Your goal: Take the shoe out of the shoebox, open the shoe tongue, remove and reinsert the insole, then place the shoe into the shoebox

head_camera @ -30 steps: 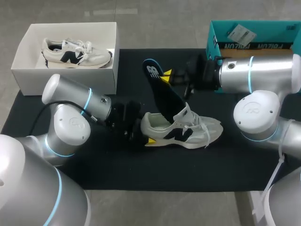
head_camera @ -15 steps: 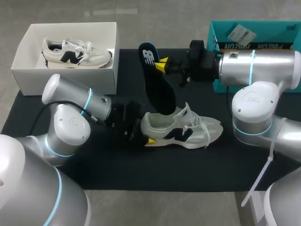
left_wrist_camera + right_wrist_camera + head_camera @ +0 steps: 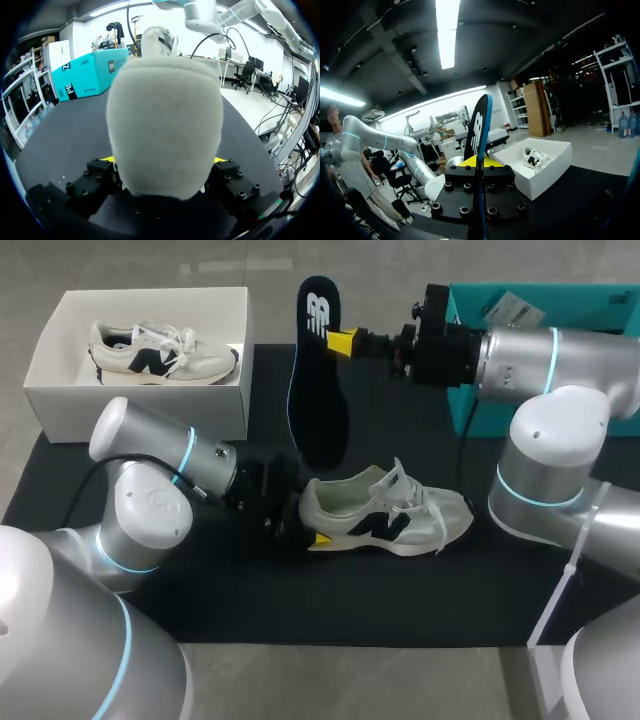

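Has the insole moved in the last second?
Yes. The insole has been pulled up out of the shoe, which stayed put, and now hangs clear above it.

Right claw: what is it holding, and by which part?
The right claw pinches the black, blue-rimmed insole by its side edge near the printed upper end.

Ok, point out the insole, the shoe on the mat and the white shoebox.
insole (image 3: 318, 400): head view, its middle.
shoe (image 3: 385, 515): head view, side panel.
white shoebox (image 3: 65, 412): head view, front wall.
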